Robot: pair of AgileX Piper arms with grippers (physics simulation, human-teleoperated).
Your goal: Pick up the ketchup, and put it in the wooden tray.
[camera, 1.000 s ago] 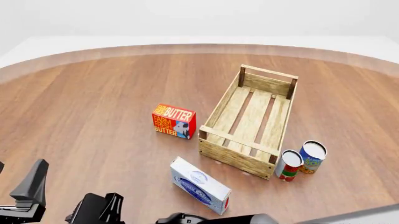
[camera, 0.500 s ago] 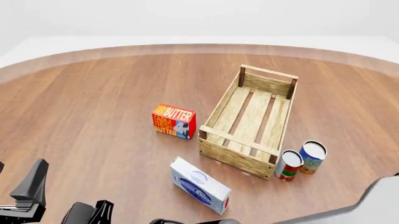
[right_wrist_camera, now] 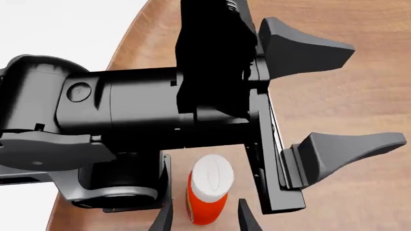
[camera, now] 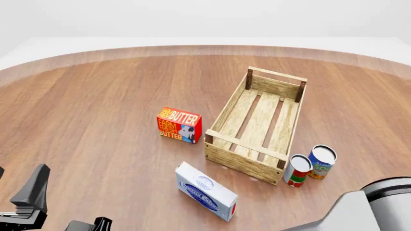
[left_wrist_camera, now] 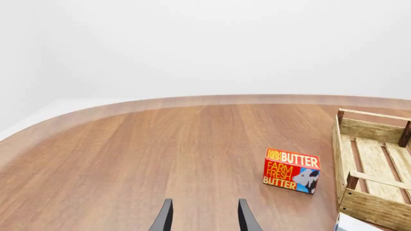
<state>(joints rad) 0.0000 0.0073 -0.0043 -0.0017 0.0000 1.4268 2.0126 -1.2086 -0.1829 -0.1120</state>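
Note:
The ketchup (right_wrist_camera: 209, 187), a red bottle with a white cap, shows only in the right wrist view, standing near the table's near edge under my left arm. My right gripper (right_wrist_camera: 204, 219) is open, one finger on each side of the bottle, with gaps. In the front view the ketchup is hidden and only a bit of the right gripper (camera: 99, 224) shows at the bottom edge. My left gripper (left_wrist_camera: 204, 217) is open and empty, also seen low at the left in the front view (camera: 26, 192). The wooden tray (camera: 222, 115) lies empty right of centre.
A red butter box (camera: 179, 124) stands left of the tray. A white-and-blue box (camera: 205, 191) lies in front of it. Two cans (camera: 297, 170) (camera: 321, 161) stand by the tray's near right corner. My right arm's elbow (camera: 378, 202) fills the bottom right corner.
My right gripper has sunk toward the bottom edge of the front view, and the right arm's elbow has risen at the bottom right. The left gripper and the objects have not moved.

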